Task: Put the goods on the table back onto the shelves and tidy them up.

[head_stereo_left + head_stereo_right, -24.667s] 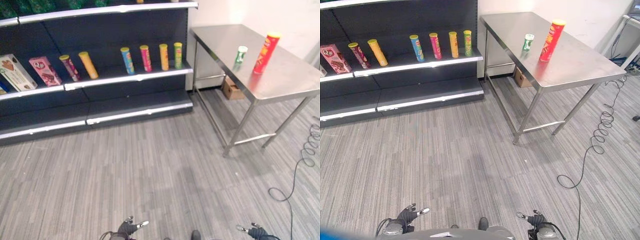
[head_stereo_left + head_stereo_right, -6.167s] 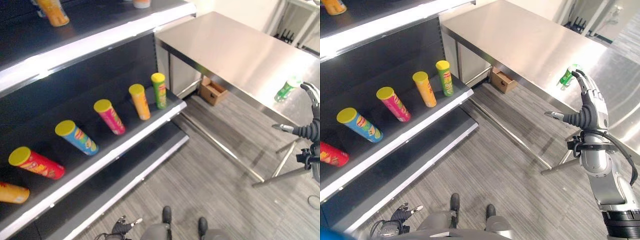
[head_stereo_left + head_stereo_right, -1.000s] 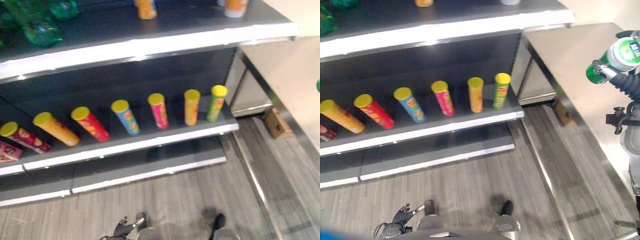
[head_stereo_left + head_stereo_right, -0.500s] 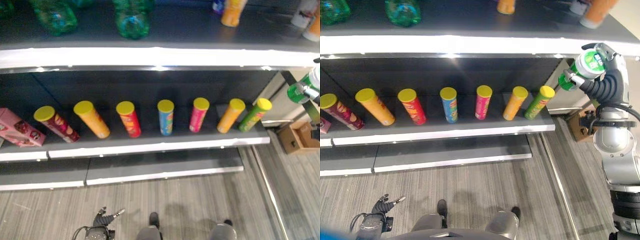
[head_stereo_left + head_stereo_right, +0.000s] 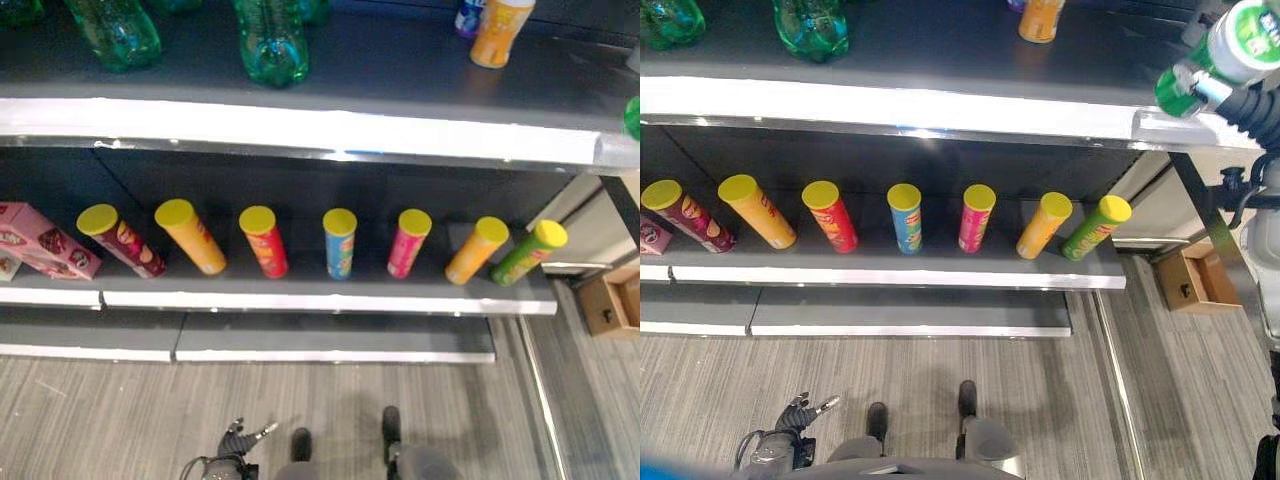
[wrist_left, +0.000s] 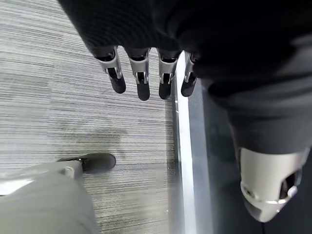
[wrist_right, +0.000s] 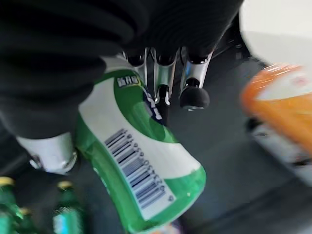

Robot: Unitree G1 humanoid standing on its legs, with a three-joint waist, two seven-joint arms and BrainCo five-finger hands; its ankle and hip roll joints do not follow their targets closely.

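The green can (image 5: 1225, 55), white-banded with a barcode, is sitting in the right hand (image 5: 1252, 100), fingers (image 7: 194, 90) curling around it, at the upper shelf's (image 5: 940, 105) right end. Seven tubes (image 5: 904, 217) are lining the lower shelf (image 5: 890, 275). The left hand (image 6: 146, 73) is hanging loose-fingered near the floor (image 6: 58, 122).

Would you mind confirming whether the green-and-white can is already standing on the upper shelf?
No, the right hand holds the green-and-white can in its curled fingers, off the end of the upper shelf.
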